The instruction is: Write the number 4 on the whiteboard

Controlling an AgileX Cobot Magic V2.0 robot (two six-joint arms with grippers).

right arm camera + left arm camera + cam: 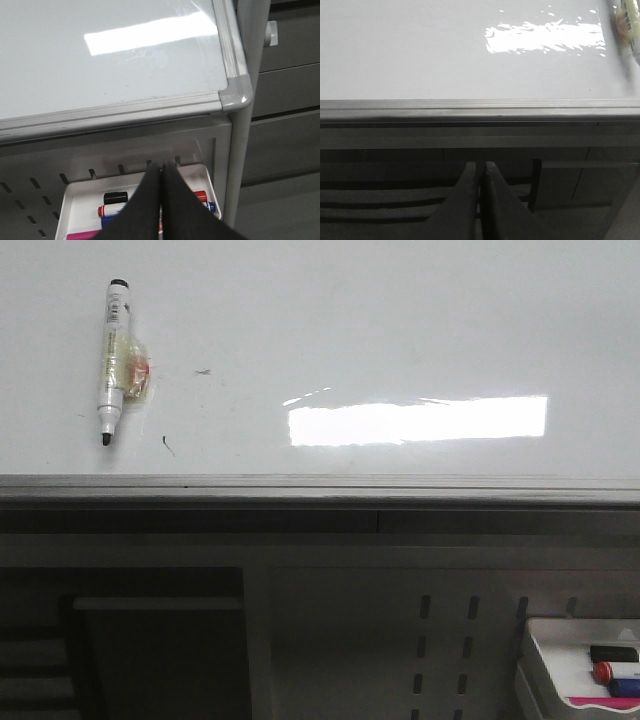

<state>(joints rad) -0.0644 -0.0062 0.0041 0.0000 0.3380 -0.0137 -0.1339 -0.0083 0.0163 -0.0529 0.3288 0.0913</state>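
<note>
Whiteboard (400, 330) is lying flat ahead, no 4 drawn yet. Marker (112, 355) is resting uncapped at its far left. Left gripper (481, 175) and right gripper (162, 175) are sitting pinched closed, empty. You're opening left wide, then grabbing mid-barrel.

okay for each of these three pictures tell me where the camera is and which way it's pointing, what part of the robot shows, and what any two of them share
Front view: looks forward over the whiteboard, where a marker lies; a tray of markers sits below. No robot part shows.
Left wrist view: on the left arm, above the board's edge rail, facing the board; the left claw is shut.
Right wrist view: on the right arm, above the tray, facing the board's grey corner; the right claw is shut.
Shared: all three show the board's bright reflection; front and right wrist both show the tray.
</note>
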